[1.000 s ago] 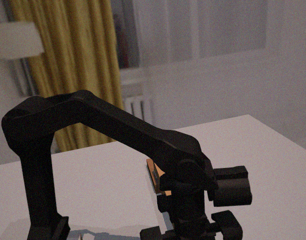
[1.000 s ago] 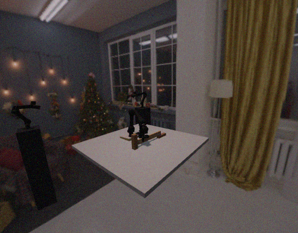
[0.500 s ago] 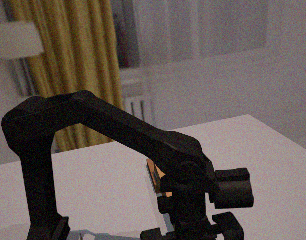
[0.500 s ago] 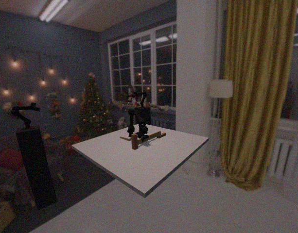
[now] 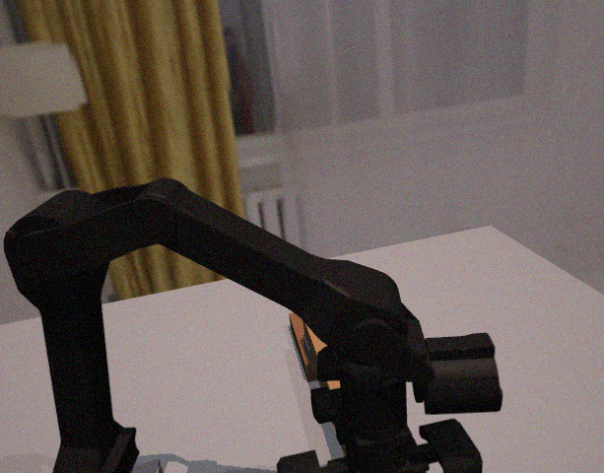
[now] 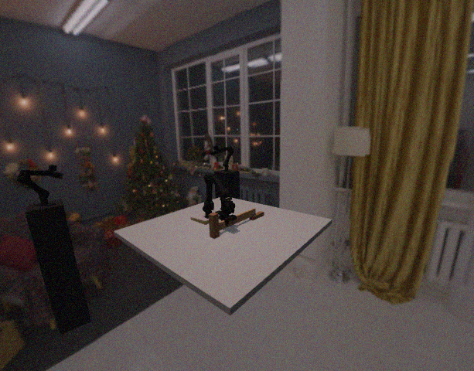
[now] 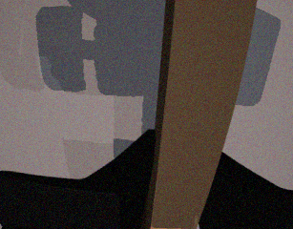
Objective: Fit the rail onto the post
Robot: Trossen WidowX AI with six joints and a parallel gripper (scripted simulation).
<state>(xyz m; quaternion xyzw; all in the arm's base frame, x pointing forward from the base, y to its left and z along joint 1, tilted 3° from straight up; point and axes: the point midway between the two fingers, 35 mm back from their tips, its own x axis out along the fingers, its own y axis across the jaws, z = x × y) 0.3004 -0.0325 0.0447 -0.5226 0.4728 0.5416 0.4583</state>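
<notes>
Starting at the left of the exterior view, the white table [image 6: 244, 263] shows a wide bare stretch between its left edge and the woodwork, and more open surface toward the near corner and the right edge. The short wooden post [image 6: 213, 225] stands upright near the table's middle, with the arm [image 6: 213, 192] rising just behind it. From the post the bed rail [image 6: 240, 217] runs to the right and away, its far end at the low footboard block [image 6: 257, 215], well short of the right edge. Whether the rail's end touches the post cannot be told at this size.

In the top view the arm's base column stands at the left, the upper link slopes down to the right, and the wrist points straight down over the table. A sliver of orange wood shows behind the wrist.

In the wrist view the gripper [image 7: 175, 217] is clamped on the rail, which fills the frame as a tall brown plank leaning slightly right, dark fingers pressed on either side of it. The gripper's shadow lies on the table beneath, apart from the rail.
</notes>
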